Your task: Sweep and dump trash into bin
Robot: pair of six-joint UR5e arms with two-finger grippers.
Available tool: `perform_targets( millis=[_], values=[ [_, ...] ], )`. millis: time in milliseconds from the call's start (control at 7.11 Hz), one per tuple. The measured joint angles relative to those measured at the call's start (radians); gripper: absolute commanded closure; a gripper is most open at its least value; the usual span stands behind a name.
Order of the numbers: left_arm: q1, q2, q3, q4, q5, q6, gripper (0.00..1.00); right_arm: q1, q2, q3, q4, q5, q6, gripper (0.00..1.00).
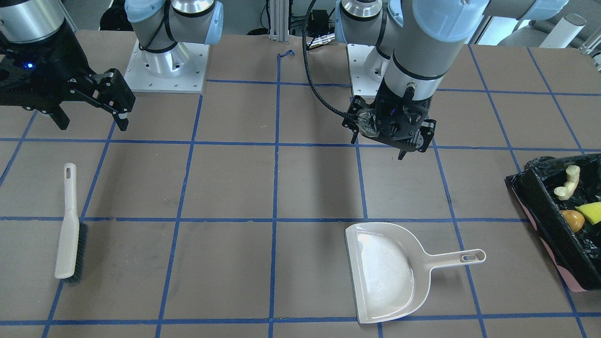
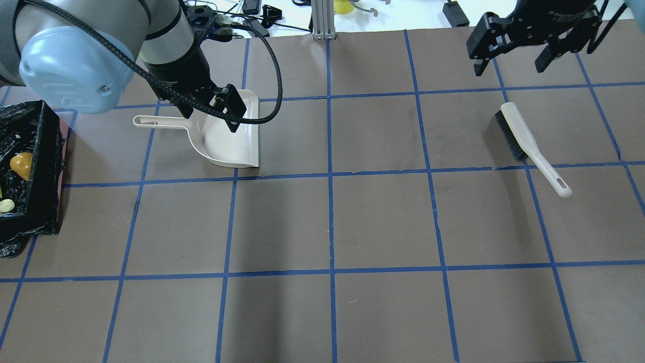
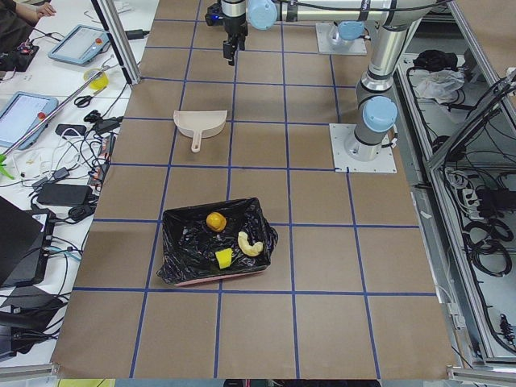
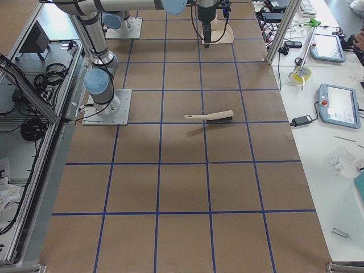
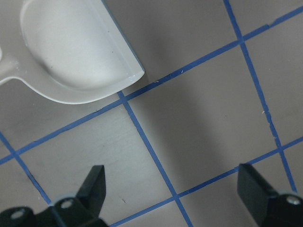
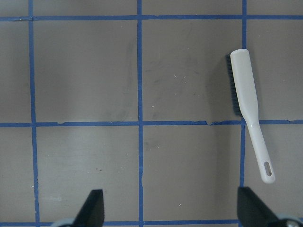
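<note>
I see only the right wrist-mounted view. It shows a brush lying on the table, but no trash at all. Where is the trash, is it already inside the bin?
Observer: Yes. All three pieces lie in the bin: the potato-like lump, the yellow sponge and the croissant-shaped piece.
Operator: Thank you. And the dustpan, does the left end effector hold it?
Observer: No. The dustpan lies empty on the table. The left end effector hangs open, apart from it, with nothing between its fingers.
</note>
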State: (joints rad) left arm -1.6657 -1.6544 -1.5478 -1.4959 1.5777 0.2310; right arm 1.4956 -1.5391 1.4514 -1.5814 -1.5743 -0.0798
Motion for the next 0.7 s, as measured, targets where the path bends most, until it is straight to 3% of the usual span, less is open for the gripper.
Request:
perform_targets(
  millis=[281, 703],
  values=[
    [-0.007, 0.075, -0.027, -0.008, 0.014, -0.104, 0.00, 0.000, -0.002, 0.002, 0.000, 0.003, 0.001, 0.00],
    [-0.007, 0.098, -0.042, 0.013, 0.012, -0.138, 0.00, 0.000, -0.002, 0.003, 0.000, 0.004, 0.003, 0.00]
  ],
)
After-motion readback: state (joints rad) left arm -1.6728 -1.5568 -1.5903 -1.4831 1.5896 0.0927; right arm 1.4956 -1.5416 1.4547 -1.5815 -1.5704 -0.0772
